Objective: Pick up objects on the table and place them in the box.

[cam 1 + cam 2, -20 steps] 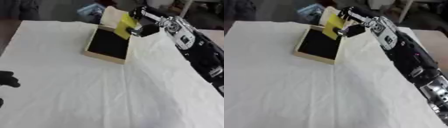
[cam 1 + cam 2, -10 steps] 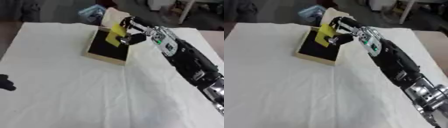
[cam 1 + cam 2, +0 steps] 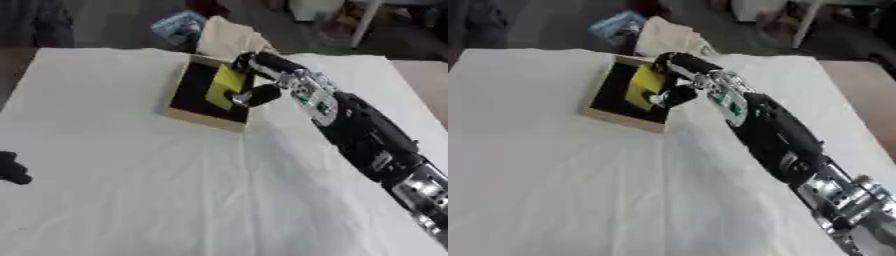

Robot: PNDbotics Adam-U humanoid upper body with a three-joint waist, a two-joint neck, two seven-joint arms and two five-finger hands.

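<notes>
While the right hand point(image 3: 249, 80) grips a yellow item point(image 3: 225, 88) over the box point(image 3: 203, 116), the left hand point(image 3: 12, 169), fingers unclear, rests far from it.

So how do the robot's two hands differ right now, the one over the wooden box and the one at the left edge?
The right hand reaches over the shallow wooden box with the black inside, fingers curled on a chunky yellow object. The left hand sits idle at the view's left edge above the white tablecloth, holding nothing visible; its fingers can't be made out. Both are black.
</notes>
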